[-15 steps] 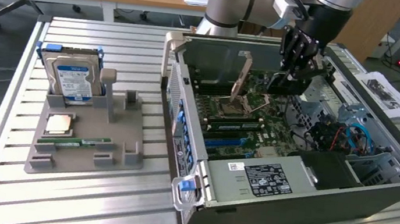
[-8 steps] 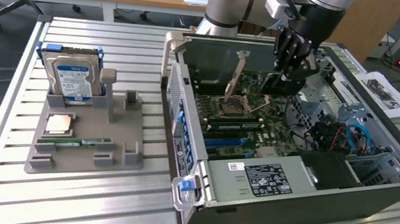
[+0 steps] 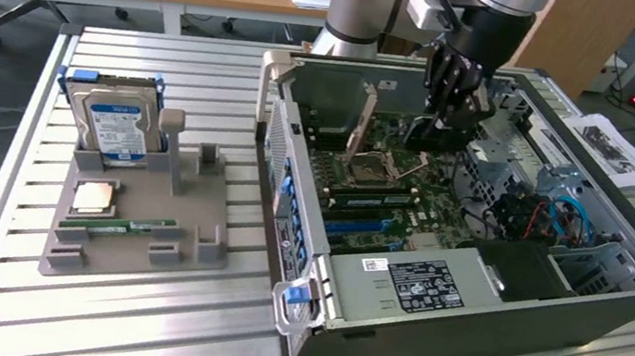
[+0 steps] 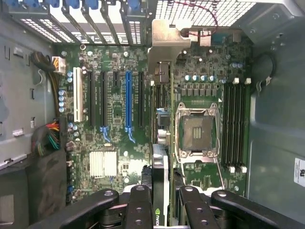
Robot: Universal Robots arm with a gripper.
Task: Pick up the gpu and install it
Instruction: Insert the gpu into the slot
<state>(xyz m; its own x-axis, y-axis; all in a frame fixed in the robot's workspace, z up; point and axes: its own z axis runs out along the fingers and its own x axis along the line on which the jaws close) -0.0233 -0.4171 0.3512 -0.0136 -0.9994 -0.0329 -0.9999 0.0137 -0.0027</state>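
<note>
My gripper [image 3: 450, 103] reaches down into the open computer case [image 3: 599, 302] and is shut on the gpu [image 3: 435, 137], a dark card held upright above the motherboard. In the wrist view the gpu [image 4: 161, 157] appears edge-on between the black fingers [image 4: 138, 205]. Its silver bracket [image 4: 167, 43] points toward the case's rear slot covers. The card hangs over the board between the long blue slot [image 4: 127, 100] and the empty processor socket [image 4: 196, 131]. I cannot tell whether its edge touches a slot.
A grey parts tray [image 3: 179, 233] stands on the slatted metal table at the exterior view's left, holding a hard drive [image 3: 119, 127], a processor [image 3: 92, 196] and a green memory stick [image 3: 117, 226]. Cables [image 3: 543, 214] and a drive cage crowd the case's right-hand end.
</note>
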